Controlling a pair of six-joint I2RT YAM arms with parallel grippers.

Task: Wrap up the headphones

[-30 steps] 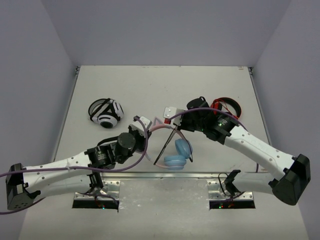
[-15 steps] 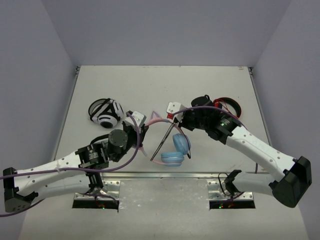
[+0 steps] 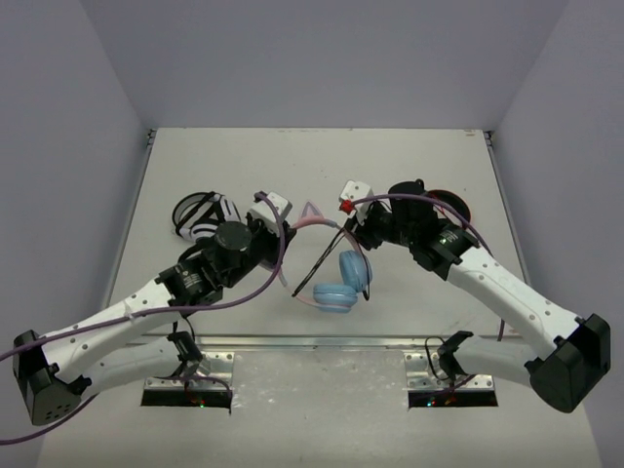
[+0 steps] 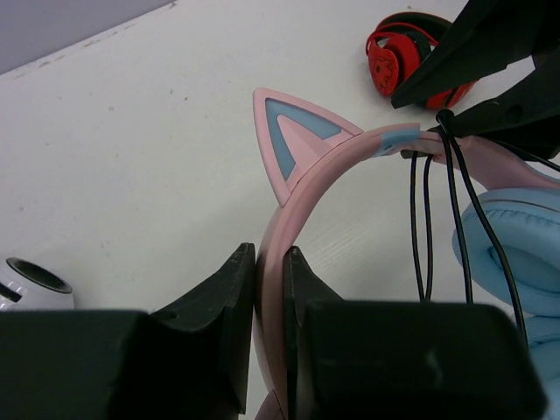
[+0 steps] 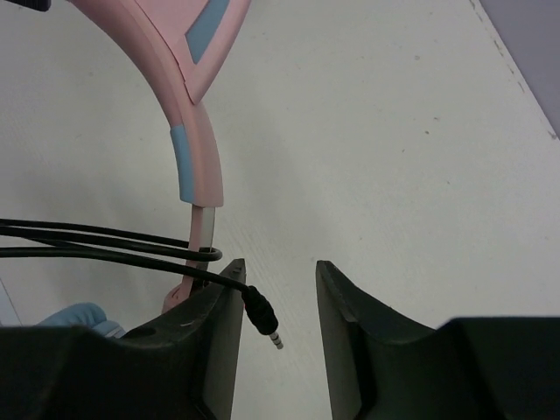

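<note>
Two robot arms, both mine, meet over the middle of a pale table [image 3: 244,156]. My left gripper [image 4: 271,262] is clamped on the pink band [image 4: 302,188] of the headphones [image 3: 336,292], its jaws nearly closed with only the band between them. Just past that grip, a pink cat ear [image 4: 293,140] with a blue centre stands up from the band. The two light blue ear cups [image 3: 353,268] sit together toward the front of the table, between my arms; I cannot tell whether they rest on it. Several strands of the thin black cable [image 5: 87,236] cross the band near its other end. My right gripper [image 5: 278,280] is beside that end, jaws parted a little and pinching nothing. The cable's plug [image 5: 262,317] pokes into the gap, close against one finger. Red-and-black headphones [image 3: 448,205] lie behind my right arm, and white-and-black headphones [image 3: 205,216] lie beside my left.
</note>
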